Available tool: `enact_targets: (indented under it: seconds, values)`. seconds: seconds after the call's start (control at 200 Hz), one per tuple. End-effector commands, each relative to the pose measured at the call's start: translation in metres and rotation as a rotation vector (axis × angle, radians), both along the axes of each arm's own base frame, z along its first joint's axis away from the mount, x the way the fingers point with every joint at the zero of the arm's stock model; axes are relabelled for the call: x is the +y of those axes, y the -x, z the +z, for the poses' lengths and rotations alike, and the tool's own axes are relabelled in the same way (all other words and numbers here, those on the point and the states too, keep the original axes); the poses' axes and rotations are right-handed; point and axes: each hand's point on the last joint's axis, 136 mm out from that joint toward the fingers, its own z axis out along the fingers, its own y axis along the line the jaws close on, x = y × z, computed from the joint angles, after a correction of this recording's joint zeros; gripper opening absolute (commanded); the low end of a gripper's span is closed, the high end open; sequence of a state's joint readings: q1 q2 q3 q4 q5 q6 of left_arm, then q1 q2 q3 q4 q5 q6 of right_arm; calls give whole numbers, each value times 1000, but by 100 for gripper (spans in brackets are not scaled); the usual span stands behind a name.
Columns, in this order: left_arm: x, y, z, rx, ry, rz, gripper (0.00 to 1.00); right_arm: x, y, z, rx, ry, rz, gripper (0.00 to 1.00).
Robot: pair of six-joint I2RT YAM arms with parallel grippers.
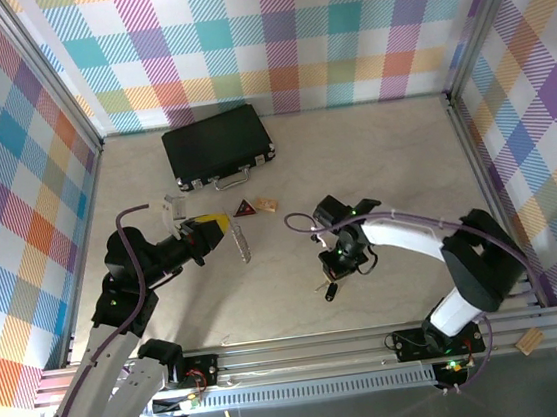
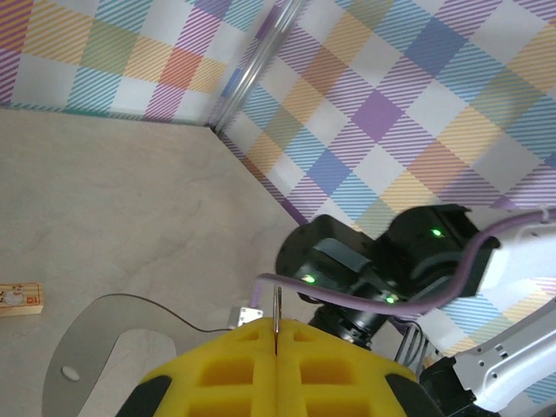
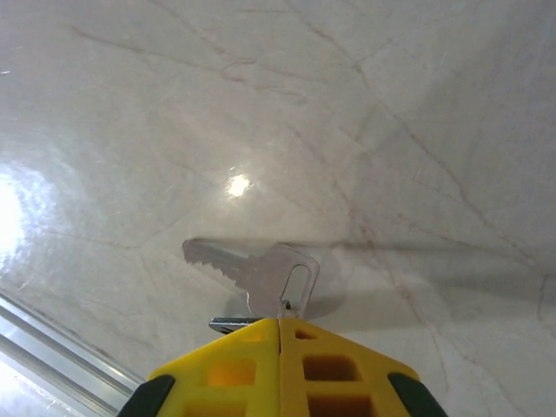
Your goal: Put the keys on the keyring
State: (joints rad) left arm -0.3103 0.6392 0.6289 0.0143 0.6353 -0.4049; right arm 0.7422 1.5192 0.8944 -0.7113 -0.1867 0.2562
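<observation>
Right gripper: yellow fingers pressed together, clamped on the head edge of a silver key. The key's slotted head sits at the fingertips and its toothed blade points to 9 o'clock in the right wrist view. A short dark metal sliver sits beside the fingertips at 9 o'clock; what it is cannot be told. Pale marbled table lies beneath, with the key's shadow on it.

Top view: right gripper sits near table centre, tips toward 7 o'clock. A small dark piece lies just past the tips; whether it is part of the same key cannot be told.

Left gripper: yellow fingers closed, pinching the thin silver wire of the keyring, which stands upright out of the seam. A small metal fitting shows at 10 o'clock of the wire. In the top view, the left gripper is at 9 o'clock of the right one, tips toward 3 o'clock, and the keyring's bead chain hangs from the tips toward 5 o'clock.

Between the grippers there is bare tabletop. The right arm's dark wrist, green lights on, faces the left fingers head-on.

Dark-red triangle and tan chip lie side by side, at 1 o'clock of the left tips. The tan chip also shows at the left edge of the left wrist view.

Black case is at 12 o'clock, near the back wall, handle toward the arms. Tan block sits on the near frame rail, at 5 o'clock.
</observation>
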Motion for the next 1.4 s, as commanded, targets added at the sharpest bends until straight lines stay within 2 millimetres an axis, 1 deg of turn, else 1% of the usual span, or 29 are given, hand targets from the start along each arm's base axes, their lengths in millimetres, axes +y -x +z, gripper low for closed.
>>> enact_targets:
  seconds: [0.0,0.145,0.235,0.415,0.63,0.855,0.95,1.06,1.125,1.19,1.235,1.29,1.335,1.395]
  values:
    - [3,0,13,-50,30,10,0,12,-7,4,-95,-83,-71,2]
    - [3,0,14,-53,35,7,0,17,-15,11,-265,-195,-113,1]
    - [2,0,14,-53,37,5,0,14,-25,18,-390,-254,-154,0]
    - [3,-1,13,-52,34,9,0,9,-32,23,-565,-367,-182,0]
    - [5,0,16,-72,26,23,0,2,-35,15,-655,-400,-180,0]
    - [3,-3,11,-53,23,16,0,4,-32,6,-650,-390,-148,1]
    - [2,-4,10,-48,24,12,0,-1,-29,3,-632,-375,-156,8]
    - [3,-3,11,-52,19,18,0,-5,-24,9,-623,-376,-163,21]
    - [4,-1,13,-59,20,21,0,-11,-20,13,-609,-353,-173,28]
    - [5,1,14,-67,20,23,0,-16,-17,26,-597,-352,-198,37]
    - [6,2,16,-71,21,27,0,-22,-15,34,-585,-337,-221,46]
    - [7,3,16,-75,21,27,0,-28,-14,51,-575,-312,-247,54]
    - [7,3,17,-76,21,27,0,-33,-13,65,-566,-282,-263,60]
    - [6,4,18,-78,23,24,0,-41,-11,79,-540,-218,-265,66]
